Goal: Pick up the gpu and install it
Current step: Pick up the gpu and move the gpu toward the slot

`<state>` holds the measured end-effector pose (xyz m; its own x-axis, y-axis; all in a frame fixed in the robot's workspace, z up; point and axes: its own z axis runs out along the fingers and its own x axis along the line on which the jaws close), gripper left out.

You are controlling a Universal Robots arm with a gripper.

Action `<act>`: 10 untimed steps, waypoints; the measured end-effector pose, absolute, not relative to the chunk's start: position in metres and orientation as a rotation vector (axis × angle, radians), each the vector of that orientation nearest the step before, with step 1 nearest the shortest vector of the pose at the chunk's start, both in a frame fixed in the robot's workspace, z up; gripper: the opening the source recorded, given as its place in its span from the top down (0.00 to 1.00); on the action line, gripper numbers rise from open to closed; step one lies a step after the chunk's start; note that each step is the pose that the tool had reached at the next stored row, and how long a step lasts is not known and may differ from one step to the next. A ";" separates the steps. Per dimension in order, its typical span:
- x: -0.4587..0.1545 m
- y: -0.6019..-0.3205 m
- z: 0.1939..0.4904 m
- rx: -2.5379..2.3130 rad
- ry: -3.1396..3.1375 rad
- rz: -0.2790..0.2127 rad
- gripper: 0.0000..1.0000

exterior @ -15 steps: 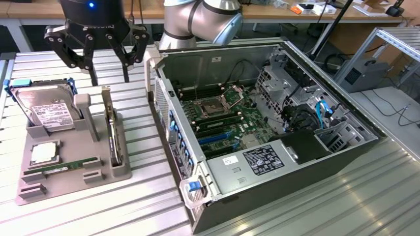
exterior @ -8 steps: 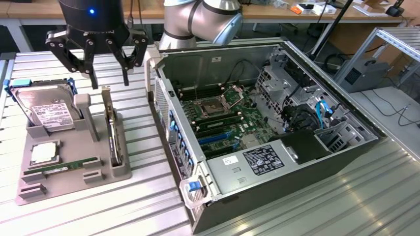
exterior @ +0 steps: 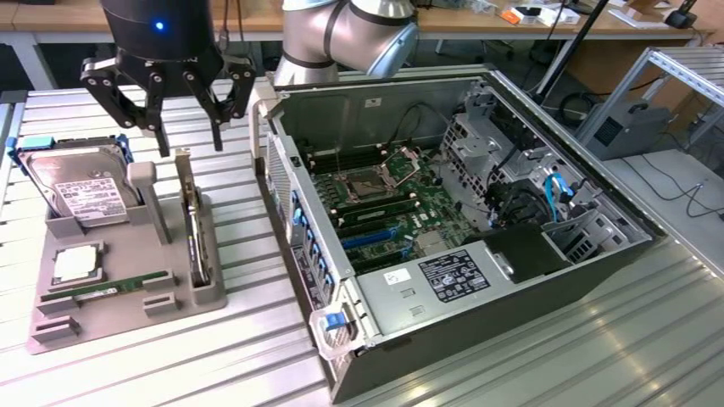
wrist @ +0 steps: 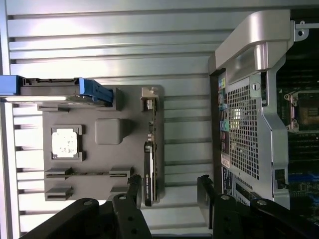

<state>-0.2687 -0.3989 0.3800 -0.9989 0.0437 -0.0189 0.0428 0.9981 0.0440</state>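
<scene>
Over ribbed metal table (exterior: 543,339), exterior view: black gripper (exterior: 190,136) hangs with jaws spread, holding nothing, above moulded grey tray (exterior: 125,309). gpu (exterior: 193,225), a thin flat card, stands on edge in a tray slot on the side toward the open computer case (exterior: 453,212); long axis runs near-to-far. Hard drive (exterior: 85,193) upright, apart from it.

Wrist view: gpu (wrist: 151,154) edge-on, dark, pale metal bracket at the end farther from gripper (wrist: 169,194). Fingers (wrist: 133,185) sit either side of its near end, clear of it.
</scene>
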 end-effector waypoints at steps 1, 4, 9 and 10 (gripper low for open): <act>-0.269 -0.399 0.379 0.068 3.120 0.068 0.43; -0.269 -0.399 0.375 0.068 3.120 0.068 0.43; -0.269 -0.399 0.371 0.068 3.120 0.068 0.43; -0.269 -0.399 0.371 0.068 3.120 0.068 0.43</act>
<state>-0.2688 -0.3989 0.3706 -0.9989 0.0437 -0.0190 0.0428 0.9981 0.0440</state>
